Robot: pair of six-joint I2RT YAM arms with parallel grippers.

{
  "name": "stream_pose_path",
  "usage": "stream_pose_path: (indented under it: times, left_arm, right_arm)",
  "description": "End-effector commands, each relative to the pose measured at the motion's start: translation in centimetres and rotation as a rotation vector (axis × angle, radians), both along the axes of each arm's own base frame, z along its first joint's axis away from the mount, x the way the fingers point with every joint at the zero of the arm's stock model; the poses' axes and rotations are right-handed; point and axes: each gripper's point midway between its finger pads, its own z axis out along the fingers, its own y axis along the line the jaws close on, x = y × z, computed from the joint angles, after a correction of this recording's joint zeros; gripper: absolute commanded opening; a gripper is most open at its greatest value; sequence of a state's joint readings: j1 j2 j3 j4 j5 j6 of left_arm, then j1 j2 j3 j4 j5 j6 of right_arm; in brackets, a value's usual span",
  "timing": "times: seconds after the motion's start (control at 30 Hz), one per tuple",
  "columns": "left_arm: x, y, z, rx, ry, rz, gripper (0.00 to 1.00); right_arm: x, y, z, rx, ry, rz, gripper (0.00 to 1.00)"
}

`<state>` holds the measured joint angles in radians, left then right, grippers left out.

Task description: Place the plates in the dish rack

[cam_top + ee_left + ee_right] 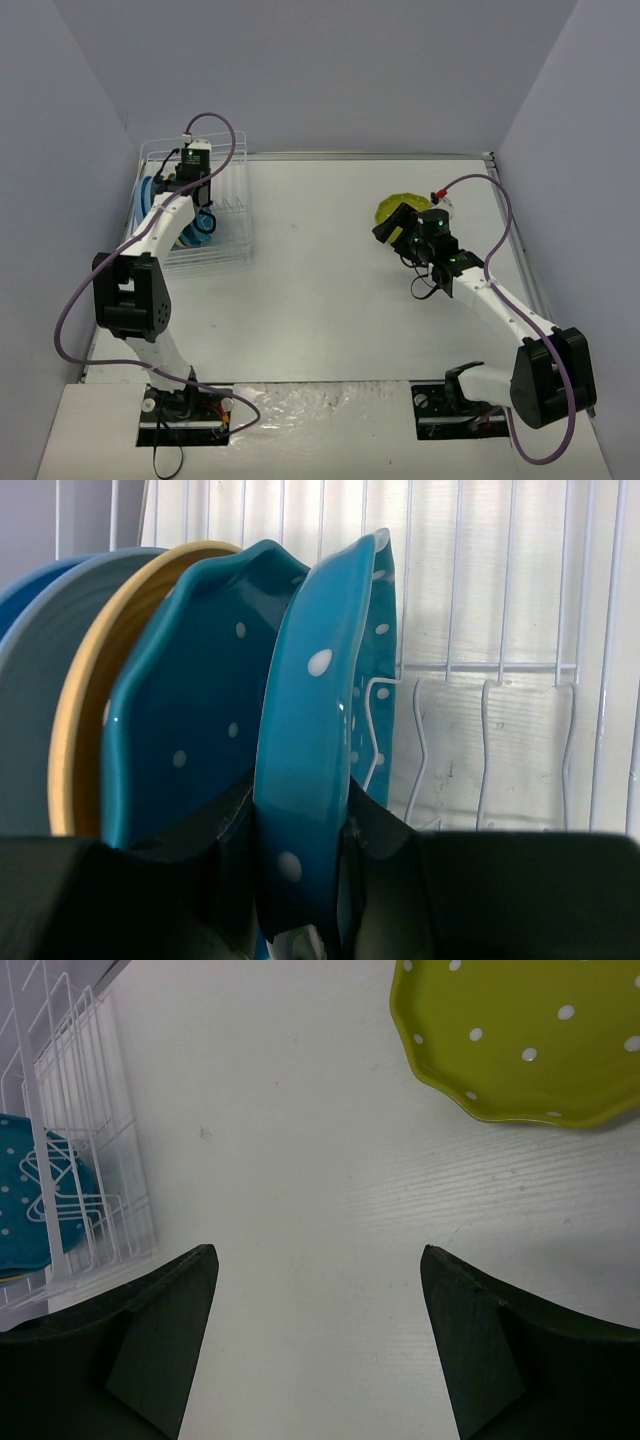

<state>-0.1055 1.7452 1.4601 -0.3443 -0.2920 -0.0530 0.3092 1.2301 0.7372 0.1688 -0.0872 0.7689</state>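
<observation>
Left gripper [300,880] pinched tight on a teal dotted plate [310,740], upright in the dish rack [500,680] at ten o'clock, apparently slotted. Right gripper [320,1350] gapes wide and empty; lime plate [520,1040] lies on the table [300,1110] at its one o'clock.

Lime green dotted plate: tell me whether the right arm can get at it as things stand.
Probably yes. The lime green dotted plate lies flat on the table just beyond the open right hand, nothing between them.
</observation>
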Motion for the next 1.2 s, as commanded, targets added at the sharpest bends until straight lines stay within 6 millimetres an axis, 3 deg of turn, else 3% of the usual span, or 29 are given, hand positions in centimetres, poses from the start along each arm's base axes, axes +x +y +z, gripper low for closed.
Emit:
stream_pose_path:
  times: [0.0,0.07,0.2,0.3,0.4,0.63,0.83,1.03,1.17]
  left_arm:
    - [2.0,1.0,6.0,0.011,-0.197,0.064,0.0]
    - [1.9,1.0,5.7,0.011,-0.18,0.071,0.0]
    - [1.8,1.3,6.3,0.018,-0.184,0.088,0.24]
    - [1.7,1.5,6.7,0.02,-0.192,0.098,0.49]
    - [1.5,1.4,7.3,0.018,-0.199,0.096,0.59]
    - [0.9,1.3,10.4,0.006,-0.225,0.093,0.66]
    - [-0.5,0.9,14.8,-0.015,-0.289,0.071,0.68]
    - [-2.7,-0.7,18.7,-0.072,-0.336,0.03,0.69]
    - [-5.1,-3.9,20.4,-0.205,-0.357,-0.075,0.69]
  right_arm:
    - [0.7,0.6,1.6,0.027,-0.064,0.013,0.79]
    - [0.6,0.6,1.5,0.026,-0.063,0.013,0.79]
    - [0.5,0.6,1.4,0.027,-0.059,0.014,0.79]
    - [0.6,0.7,1.4,0.029,-0.062,0.015,0.79]
    - [0.5,0.6,1.4,0.031,-0.061,0.014,0.79]
    - [0.4,0.6,1.2,0.03,-0.057,0.015,0.79]
    - [0.4,0.1,1.5,0.021,-0.065,-0.006,0.79]
    - [0.8,-3.5,1.0,-0.056,-0.06,-0.154,0.79]
    - [1.1,-6.9,-0.6,-0.093,-0.014,-0.26,0.8]
